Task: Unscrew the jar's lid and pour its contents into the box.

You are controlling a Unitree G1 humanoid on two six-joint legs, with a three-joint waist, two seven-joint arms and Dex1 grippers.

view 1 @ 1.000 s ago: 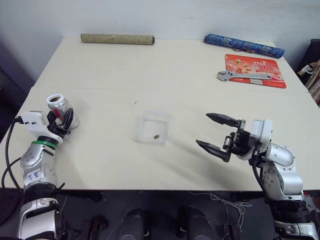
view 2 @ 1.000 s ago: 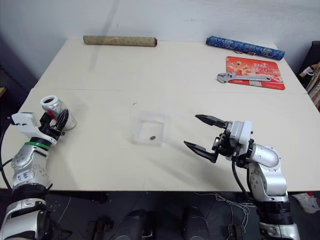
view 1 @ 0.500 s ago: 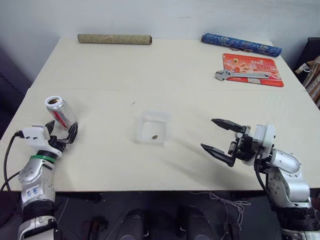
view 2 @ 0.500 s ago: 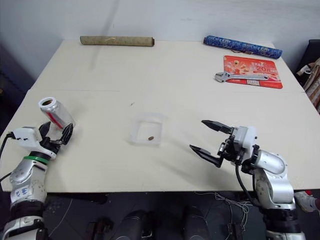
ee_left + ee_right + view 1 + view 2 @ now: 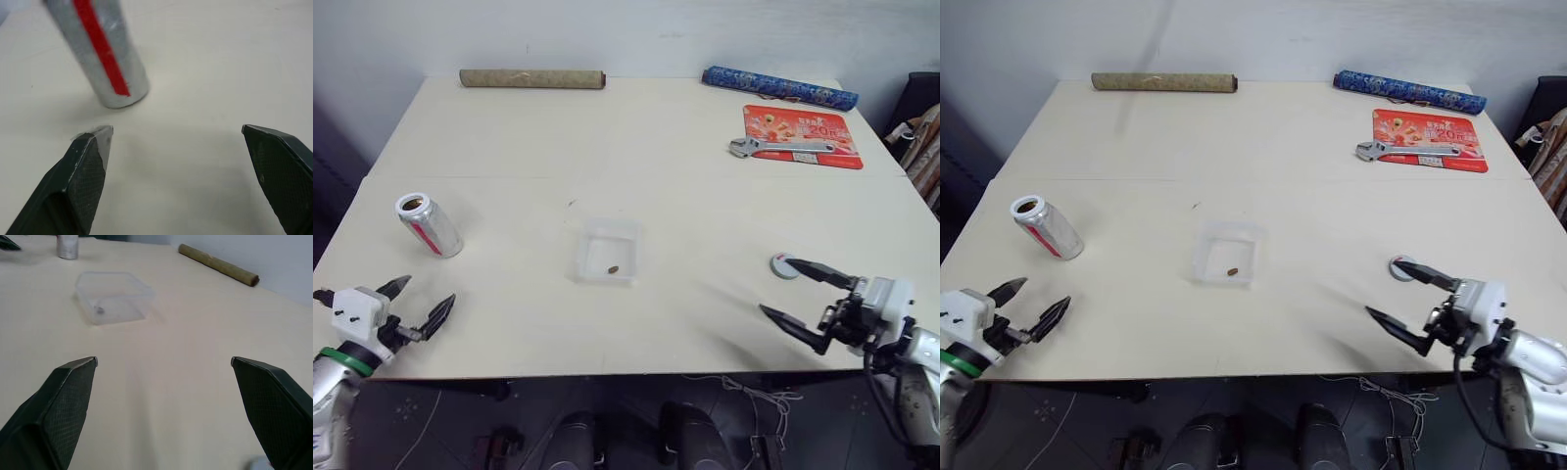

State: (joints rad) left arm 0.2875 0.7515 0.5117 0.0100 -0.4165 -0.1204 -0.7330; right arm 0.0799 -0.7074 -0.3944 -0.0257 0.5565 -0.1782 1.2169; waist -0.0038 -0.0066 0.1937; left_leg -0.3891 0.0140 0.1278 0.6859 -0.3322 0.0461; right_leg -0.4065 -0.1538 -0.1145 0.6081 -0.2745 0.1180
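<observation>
A: The jar [image 5: 429, 224] stands on the left side of the table [image 5: 636, 137], upright, its mouth open with no cap on it. The left gripper [image 5: 415, 305] sits nearer the table's near edge, well apart from the jar, fingers spread wide and holding nothing.

B: And the lid [image 5: 784, 265] lies flat on the right side of the table, just beside the far finger of the right gripper [image 5: 805, 305]. Those fingers are wide too, with nothing between them.

A: Look at the box [image 5: 607, 251] in the middle. There's a small brown piece [image 5: 616, 267] lying on its floor.

B: So the contents look to be in already. Lid off, jar upended and set down again, by the look of it. He'd call the task all but finished.

A: Agreed, as a judgement. From the left wrist view the jar reads as clear of both fingertips [image 5: 90, 159], so nothing is gripped.

B: What's left, then?

A: Little. Both arms likely just need to draw clear without clipping the jar or nudging the lid. The jar stands upright; whether anything remains inside it cannot be told.
</observation>
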